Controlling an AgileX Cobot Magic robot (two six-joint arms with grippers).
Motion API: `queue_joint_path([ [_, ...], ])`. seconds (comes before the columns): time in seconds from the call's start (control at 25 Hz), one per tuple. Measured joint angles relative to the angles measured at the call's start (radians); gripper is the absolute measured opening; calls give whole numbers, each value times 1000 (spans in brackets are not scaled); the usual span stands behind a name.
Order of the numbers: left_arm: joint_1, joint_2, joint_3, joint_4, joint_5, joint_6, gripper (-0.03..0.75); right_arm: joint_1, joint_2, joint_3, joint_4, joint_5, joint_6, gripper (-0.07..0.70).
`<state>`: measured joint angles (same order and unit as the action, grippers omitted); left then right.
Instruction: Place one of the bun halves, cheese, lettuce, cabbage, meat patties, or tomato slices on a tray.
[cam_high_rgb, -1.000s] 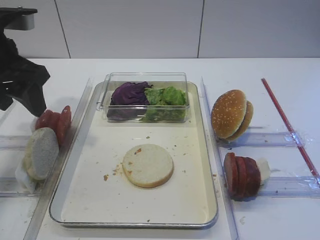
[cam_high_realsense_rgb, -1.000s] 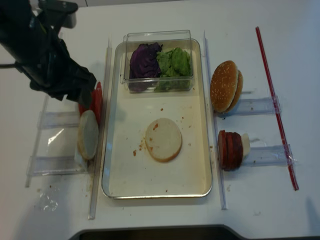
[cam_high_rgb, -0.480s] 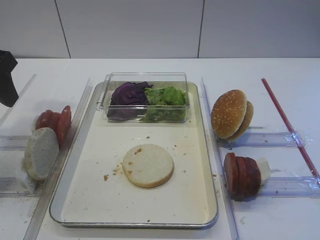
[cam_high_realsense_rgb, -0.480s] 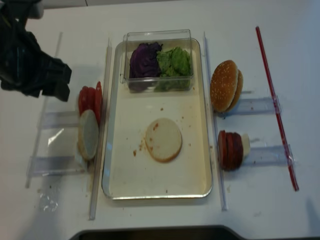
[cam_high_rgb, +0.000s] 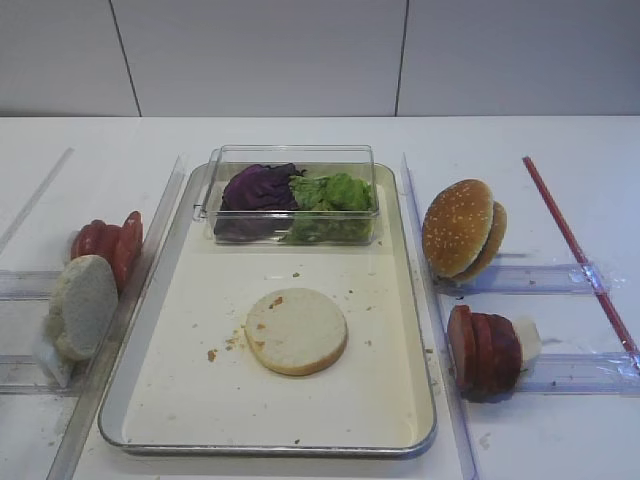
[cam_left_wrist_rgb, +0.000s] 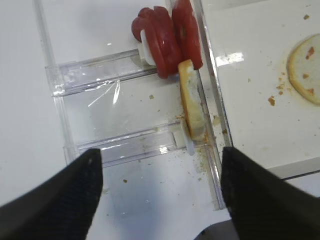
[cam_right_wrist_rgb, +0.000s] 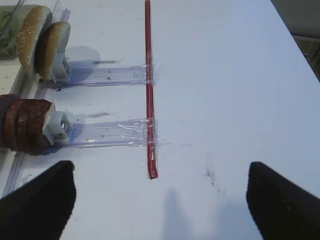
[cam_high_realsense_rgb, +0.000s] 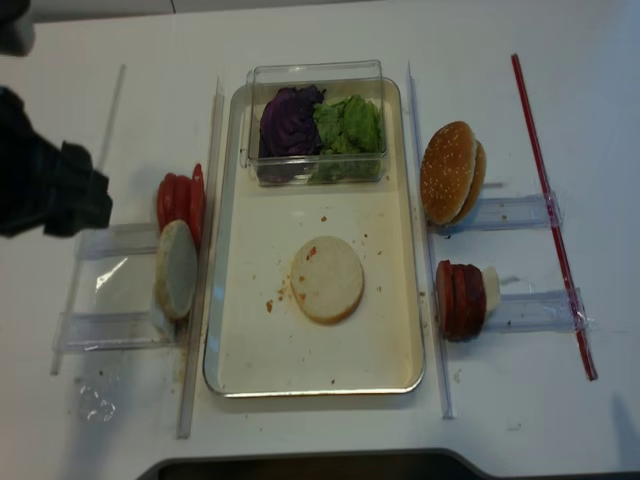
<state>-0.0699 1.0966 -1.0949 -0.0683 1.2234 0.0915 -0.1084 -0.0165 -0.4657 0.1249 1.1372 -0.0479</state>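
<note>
While 1 of the bun halves (cam_high_rgb: 296, 331) lies flat near the centre of the tray (cam_high_rgb: 405, 425), a second bun half (cam_high_rgb: 82, 306) stands on edge in a clear rack at 9 o'clock of the tray, with the tomato slices (cam_high_rgb: 110, 243) just behind it. Toward 12 o'clock, a clear box (cam_high_rgb: 290, 156) on the tray holds the cabbage (cam_high_rgb: 258, 187) and lettuce (cam_high_rgb: 330, 192). At 3 o'clock stand the meat patties (cam_high_rgb: 482, 352). The left gripper (cam_left_wrist_rgb: 160, 200) hangs jaws apart, empty, above the rack; the right gripper (cam_right_wrist_rgb: 160, 197) likewise, over bare table
</note>
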Motion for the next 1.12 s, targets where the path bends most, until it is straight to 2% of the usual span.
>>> queue_joint_path([
  [0.16,0,-98,91,5,-37,0,461,0,0,0,0,0,0,692],
  [0.6,0,-367,354,43,-37,-4,461,0,0,0,0,0,-4,692],
  [0.96,0,-596,481,68,-38,-15,461,0,0,0,0,0,-4,692],
  [1.12,0,-687,546,68,-69,-26,461,0,0,0,0,0,-4,692],
])
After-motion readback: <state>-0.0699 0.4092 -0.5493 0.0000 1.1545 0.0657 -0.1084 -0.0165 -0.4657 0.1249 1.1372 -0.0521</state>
